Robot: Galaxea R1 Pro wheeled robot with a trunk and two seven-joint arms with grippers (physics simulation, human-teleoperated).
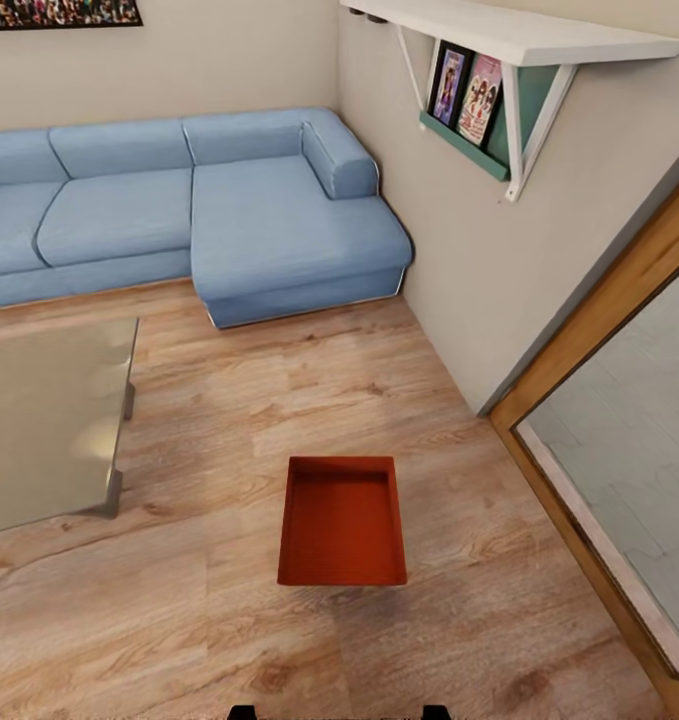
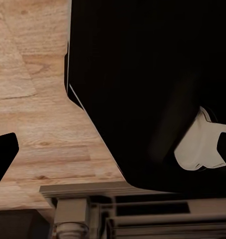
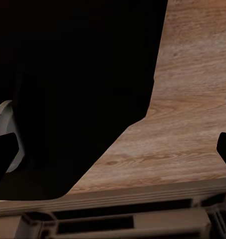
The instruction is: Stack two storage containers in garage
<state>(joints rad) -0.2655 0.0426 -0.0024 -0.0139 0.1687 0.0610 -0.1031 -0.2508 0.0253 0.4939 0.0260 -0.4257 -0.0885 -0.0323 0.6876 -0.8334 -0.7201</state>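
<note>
While container (image 1: 342,522) sits on wood floor (image 1: 229,420) nr sofa (image 1: 229,200) — both claws' state unclear.

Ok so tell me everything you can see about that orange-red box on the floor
The storage container is an orange-red rectangular box with an open top, plain flat walls and a flat bottom; it looks like smooth plastic. It appears empty. It sits upright on the light wood plank floor, long side running away from the camera, straight ahead of the robot. It lies between the glass coffee table and the wood-framed doorway, apart from both, with the blue sofa further back. Nothing but the floor touches it.
</note>
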